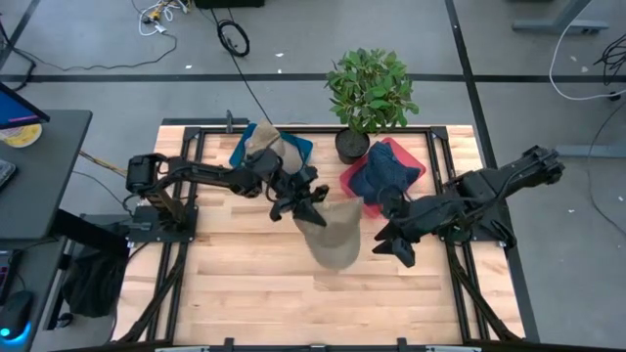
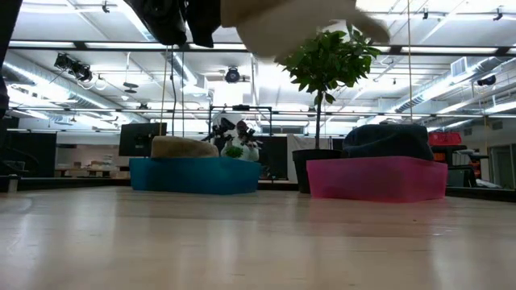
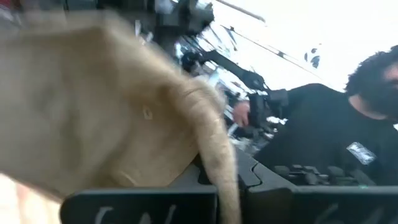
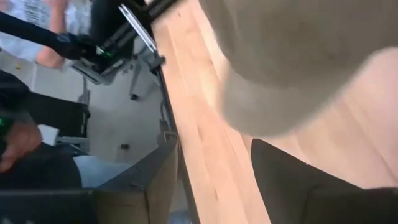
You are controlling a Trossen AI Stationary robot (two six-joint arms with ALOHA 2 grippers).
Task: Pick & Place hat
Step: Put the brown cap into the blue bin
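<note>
Tan hat is off the table, held up over its middle by the left gripper, whose fingers are clamped shut on the hat's edge. In the left wrist view the tan cloth fills about the left half of the frame and drapes down over the gripper body. In the low view the hat hangs at the top of the frame, well clear of the wood.

Right gripper sits just beside the hat on its right side, fingers apart. From above it is hard to say whether they touch the fabric; in the right wrist view the hat hangs close ahead of them.

At the back of the table: blue bin holding another tan hat, red bin holding a dark blue hat, plant between them.

A person shows beyond the table in the left wrist view.
</note>
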